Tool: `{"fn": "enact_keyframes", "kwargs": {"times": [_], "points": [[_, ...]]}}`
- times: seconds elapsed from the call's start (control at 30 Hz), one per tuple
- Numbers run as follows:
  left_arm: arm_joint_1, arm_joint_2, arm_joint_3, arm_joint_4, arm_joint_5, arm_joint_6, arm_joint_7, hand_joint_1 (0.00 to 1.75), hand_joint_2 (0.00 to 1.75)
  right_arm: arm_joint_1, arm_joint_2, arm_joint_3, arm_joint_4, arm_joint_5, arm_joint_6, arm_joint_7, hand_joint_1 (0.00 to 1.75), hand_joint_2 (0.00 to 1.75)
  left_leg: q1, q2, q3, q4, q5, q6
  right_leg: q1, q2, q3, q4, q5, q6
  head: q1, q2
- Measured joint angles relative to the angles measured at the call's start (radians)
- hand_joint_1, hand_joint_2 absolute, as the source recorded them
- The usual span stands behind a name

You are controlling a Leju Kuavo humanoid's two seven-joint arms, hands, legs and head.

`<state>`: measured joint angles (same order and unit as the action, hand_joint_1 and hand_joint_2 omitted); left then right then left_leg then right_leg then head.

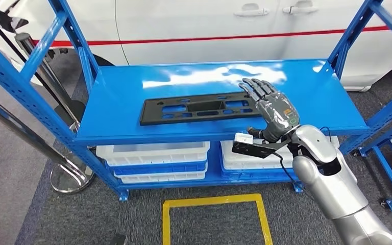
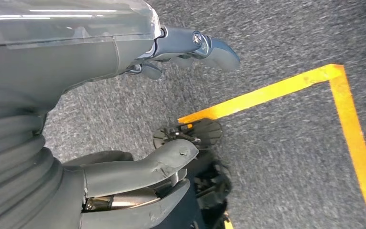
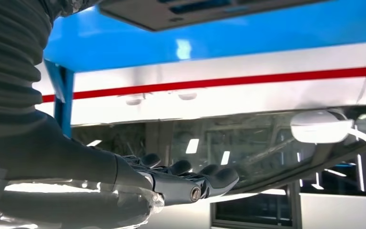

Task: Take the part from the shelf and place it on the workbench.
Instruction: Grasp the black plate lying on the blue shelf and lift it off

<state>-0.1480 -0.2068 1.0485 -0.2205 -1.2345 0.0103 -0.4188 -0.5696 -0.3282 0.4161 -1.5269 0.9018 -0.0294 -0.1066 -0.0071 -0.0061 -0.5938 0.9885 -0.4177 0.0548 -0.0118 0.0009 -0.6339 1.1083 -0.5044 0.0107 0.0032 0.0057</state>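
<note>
I take the blue shelf (image 1: 132,97) as my landmark. Behind it stands a white car (image 1: 204,25) with a red stripe along its side, close to the shelf's back edge. The shelf's top deck is wide and flat, with blue uprights at each corner and slanted braces at both ends; the front edge is open to me, with no lip that I can see. In front of the shelf is grey carpet with a yellow floor marking (image 1: 214,217), and left of the shelf a chrome post (image 1: 56,148) on a round base stands on the floor.

Under the top deck, on the lower level, I see stacked white trays (image 1: 153,155) in two piles side by side.

The black part (image 1: 199,108) lies flat on the top deck, long side parallel to the front edge, nearer the front than the back, with bare deck behind it and to its left.

My right hand (image 1: 270,109) is over the right end of the part, fingers stretched out flat and together, holding nothing; I cannot tell whether it touches the part. My left hand (image 2: 190,47) hangs over the carpet, fingers loosely extended and holding nothing.
</note>
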Motion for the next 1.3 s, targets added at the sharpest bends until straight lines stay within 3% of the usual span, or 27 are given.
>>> {"fn": "enact_keyframes", "kwargs": {"times": [0.07,0.1,0.13,0.17,0.23,0.3,0.47,0.57,0.63,0.67,0.7,0.73,0.8,0.87,0.97,1.03,1.1,1.13,1.17,1.2,1.23,1.3], "points": [[-0.002,-0.001,-0.001,0.000,-0.002,0.000,0.000,0.00,1.75,-0.004,0.004,0.005,0.016,0.001,-0.003,0.003,0.00,1.75,-0.001,0.000,0.004,-0.001,-0.002,0.005,-0.002,0.000,-0.060,0.117,-0.052,0.004,0.000,0.000],[-0.002,-0.001,-0.001,0.000,-0.002,0.000,0.000,0.00,1.75,-0.003,0.006,0.008,0.024,0.001,-0.004,0.004,0.00,1.75,-0.001,0.000,0.005,0.001,-0.005,0.005,-0.004,0.000,-0.088,0.166,-0.065,0.006,0.000,0.000],[-0.001,-0.001,-0.001,0.000,-0.002,0.000,0.000,0.00,1.75,0.000,0.008,0.010,0.030,0.000,-0.005,0.004,0.00,1.75,-0.001,-0.001,0.005,0.004,-0.008,0.004,-0.006,0.000,-0.104,0.186,-0.060,0.009,0.000,0.000],[-0.001,-0.001,-0.001,0.000,-0.002,0.000,0.000,0.00,1.75,0.002,0.010,0.011,0.035,0.000,-0.005,0.004,0.00,1.75,0.000,-0.001,0.006,0.009,-0.013,0.001,-0.009,-0.001,-0.103,0.170,-0.035,0.011,0.000,0.000],[-0.001,-0.001,-0.001,0.000,-0.002,-0.001,0.000,0.00,1.75,0.001,0.015,0.014,0.041,-0.002,-0.006,0.004,0.00,1.75,0.002,-0.003,0.006,0.027,-0.029,-0.008,-0.015,-0.001,-0.060,0.064,0.033,0.017,0.000,0.000],[-0.002,-0.001,-0.001,0.000,-0.002,-0.001,0.001,0.00,1.75,-0.002,0.020,0.018,0.048,-0.002,-0.006,0.004,0.00,1.75,-0.001,-0.004,0.000,0.048,-0.045,-0.018,-0.015,-0.001,-0.024,-0.019,0.061,0.015,0.000,0.000],[-0.004,-0.001,-0.001,0.000,0.000,-0.007,0.006,0.00,1.75,-0.006,0.037,0.027,0.062,-0.006,0.000,0.002,0.00,1.75,-0.001,-0.001,-0.012,0.082,-0.071,-0.035,-0.012,0.003,-0.015,-0.034,0.052,-0.014,-0.003,0.000],[-0.006,-0.001,-0.002,0.000,0.005,-0.009,0.010,0.00,1.75,-0.013,0.046,0.042,0.074,-0.006,0.007,0.000,0.00,1.75,0.004,0.000,-0.088,0.241,-0.144,-0.049,-0.010,0.000,-0.005,-0.036,0.046,-0.024,-0.003,0.000],[-0.005,-0.001,-0.003,0.000,0.006,-0.010,0.013,0.00,1.75,-0.013,0.051,0.057,0.087,-0.005,0.011,0.000,0.00,1.75,0.006,0.000,-0.143,0.333,-0.162,-0.049,-0.006,0.000,-0.001,-0.036,0.043,-0.028,-0.003,0.000],[-0.004,-0.001,-0.004,0.000,0.006,-0.010,0.014,0.00,1.75,-0.012,0.054,0.065,0.094,-0.005,0.012,0.000,0.00,1.75,0.006,0.000,-0.148,0.329,-0.144,-0.045,-0.004,0.000,0.001,-0.036,0.042,-0.030,-0.003,0.000],[-0.004,-0.001,-0.005,0.000,0.007,-0.010,0.014,0.00,1.75,-0.012,0.055,0.071,0.099,-0.006,0.015,-0.001,0.00,1.75,0.005,0.000,-0.134,0.291,-0.112,-0.039,-0.003,0.001,0.004,-0.036,0.041,-0.030,-0.003,0.000],[-0.005,-0.001,-0.006,0.000,0.008,-0.010,0.014,0.00,1.75,-0.014,0.056,0.077,0.104,-0.010,0.024,-0.003,0.00,1.75,0.002,0.000,-0.106,0.224,-0.073,-0.031,-0.002,0.002,0.007,-0.036,0.039,-0.031,-0.003,0.000],[-0.007,-0.001,-0.008,0.000,0.008,-0.009,0.014,0.00,1.75,-0.022,0.053,0.086,0.113,-0.024,0.057,-0.009,0.00,1.75,-0.008,0.000,-0.051,0.102,-0.027,-0.016,-0.001,0.003,0.010,-0.038,0.038,-0.027,-0.003,0.000],[-0.007,0.000,-0.010,0.000,0.007,-0.008,0.015,0.00,1.75,-0.034,0.046,0.097,0.127,-0.037,0.090,-0.013,0.00,1.75,-0.016,0.000,-0.031,0.057,-0.023,-0.008,-0.003,0.003,0.011,-0.044,0.040,-0.018,-0.003,0.000],[-0.007,0.000,-0.014,0.000,0.006,-0.008,0.016,0.00,1.75,-0.052,0.039,0.110,0.148,-0.041,0.103,-0.015,0.00,1.75,-0.012,0.001,-0.015,0.025,-0.008,0.000,-0.005,0.002,0.012,-0.044,0.034,-0.004,-0.003,0.000],[-0.009,-0.001,-0.017,0.000,0.005,-0.009,0.017,0.00,1.75,-0.064,0.036,0.116,0.162,-0.041,0.103,-0.016,0.00,1.75,-0.007,0.002,-0.005,0.008,0.000,0.004,-0.004,0.002,-0.017,0.024,-0.009,0.000,-0.002,0.000],[-0.010,-0.002,-0.020,0.000,0.002,-0.011,0.017,0.00,1.75,-0.070,0.035,0.126,0.182,-0.036,0.104,-0.015,0.00,1.75,-0.007,0.002,-0.004,0.007,0.000,0.007,-0.004,0.002,-0.074,0.138,-0.061,0.005,-0.002,0.000],[-0.011,-0.002,-0.022,0.000,0.000,-0.012,0.018,0.00,1.75,-0.071,0.035,0.134,0.193,-0.031,0.103,-0.014,0.00,1.75,-0.007,0.002,-0.004,0.008,-0.001,0.008,-0.005,0.002,-0.094,0.175,-0.068,0.008,-0.002,0.000],[-0.011,-0.003,-0.023,0.000,-0.002,-0.013,0.019,0.00,1.75,-0.072,0.035,0.141,0.204,-0.025,0.102,-0.012,0.00,1.75,-0.007,0.001,-0.005,0.011,-0.003,0.007,-0.007,0.001,-0.100,0.180,-0.057,0.011,-0.002,0.000],[-0.011,-0.003,-0.025,0.000,-0.003,-0.014,0.020,0.00,1.75,-0.073,0.036,0.148,0.214,-0.020,0.101,-0.010,0.00,1.75,-0.006,0.001,-0.005,0.015,-0.006,0.005,-0.010,0.000,-0.089,0.153,-0.031,0.014,-0.002,0.000],[-0.011,-0.004,-0.026,0.000,-0.004,-0.014,0.021,0.00,1.75,-0.077,0.037,0.153,0.221,-0.017,0.100,-0.009,0.00,1.75,-0.005,0.000,-0.005,0.022,-0.012,0.002,-0.013,-0.001,-0.062,0.096,0.005,0.018,-0.002,0.000],[-0.012,-0.006,-0.027,0.000,-0.004,-0.014,0.022,0.00,1.75,-0.086,0.041,0.160,0.233,-0.015,0.100,-0.008,0.00,1.75,-0.004,-0.001,-0.010,0.042,-0.025,-0.009,-0.014,-0.001,-0.012,-0.006,0.042,0.017,-0.002,0.000]]}}
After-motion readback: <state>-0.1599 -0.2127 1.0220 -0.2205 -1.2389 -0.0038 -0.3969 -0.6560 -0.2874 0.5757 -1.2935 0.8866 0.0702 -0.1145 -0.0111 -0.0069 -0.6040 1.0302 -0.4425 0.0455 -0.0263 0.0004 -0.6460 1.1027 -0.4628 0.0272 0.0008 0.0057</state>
